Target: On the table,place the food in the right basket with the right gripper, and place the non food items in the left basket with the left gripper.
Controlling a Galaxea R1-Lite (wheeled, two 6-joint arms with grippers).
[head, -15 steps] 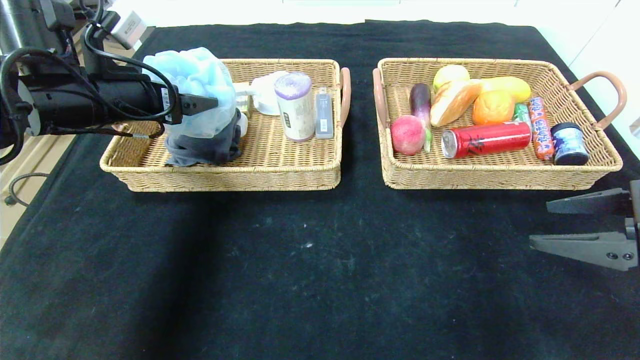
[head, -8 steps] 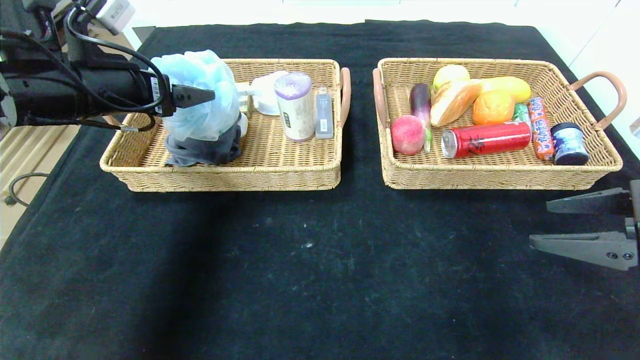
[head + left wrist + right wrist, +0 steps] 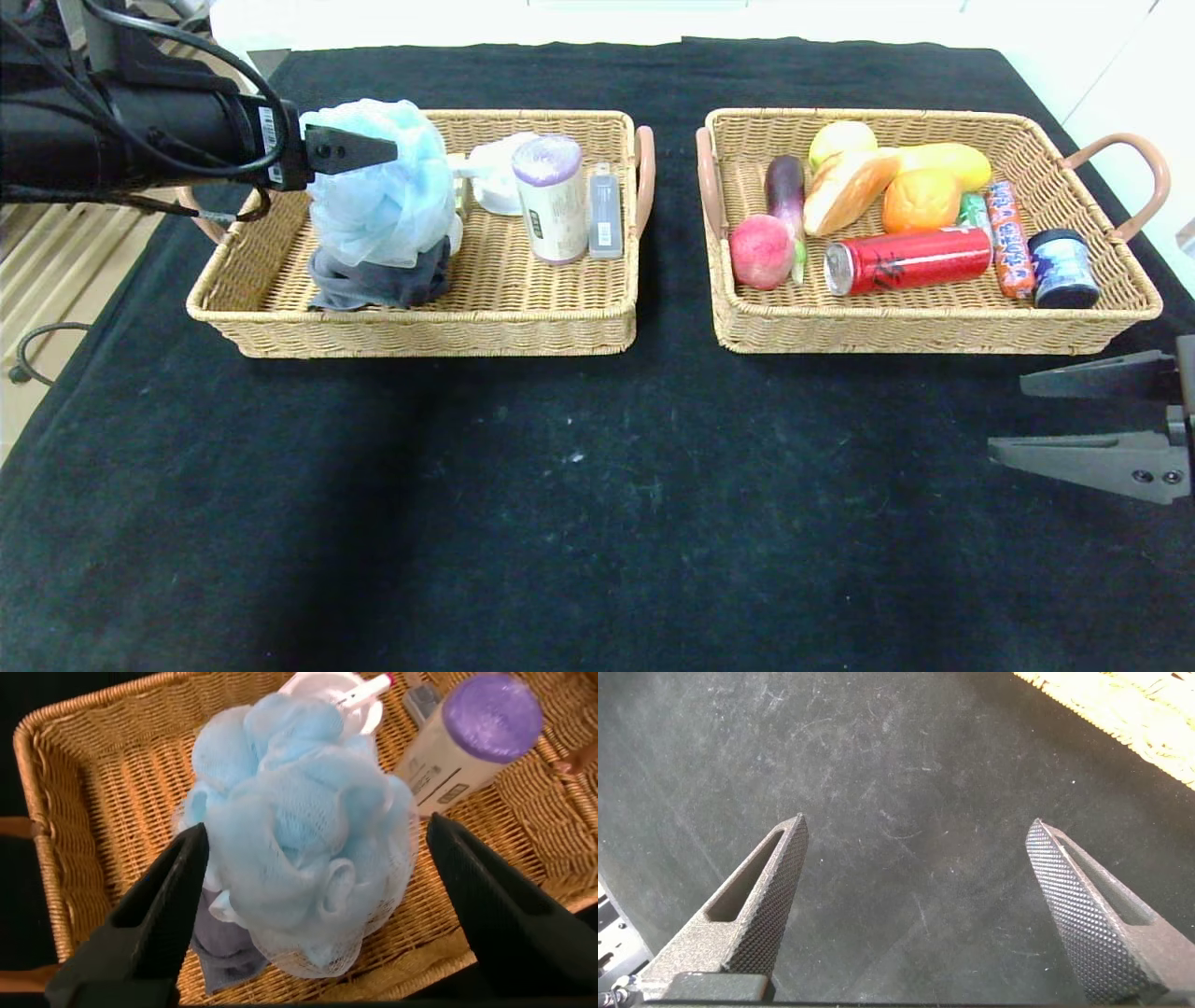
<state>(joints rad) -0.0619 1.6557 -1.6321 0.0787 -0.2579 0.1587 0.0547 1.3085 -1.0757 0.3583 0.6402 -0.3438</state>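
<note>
The left gripper (image 3: 308, 896) hangs over the left basket (image 3: 420, 327) with jaws spread, clear of the loofah (image 3: 383, 187) resting on a grey cloth (image 3: 373, 285) inside; lift straight up so nothing snags. The right gripper (image 3: 1083, 420) sits parked, released, near right

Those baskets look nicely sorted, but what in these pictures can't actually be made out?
- Grey cloth: mostly buried under the blue bath pouf, head and left wrist views.
- White item at the back of the left basket: hidden behind pouf and purple-capped bottle.
- Candy roll lettering: too small, head view.
- Right basket: cut off by the right wrist view's edge.
</note>
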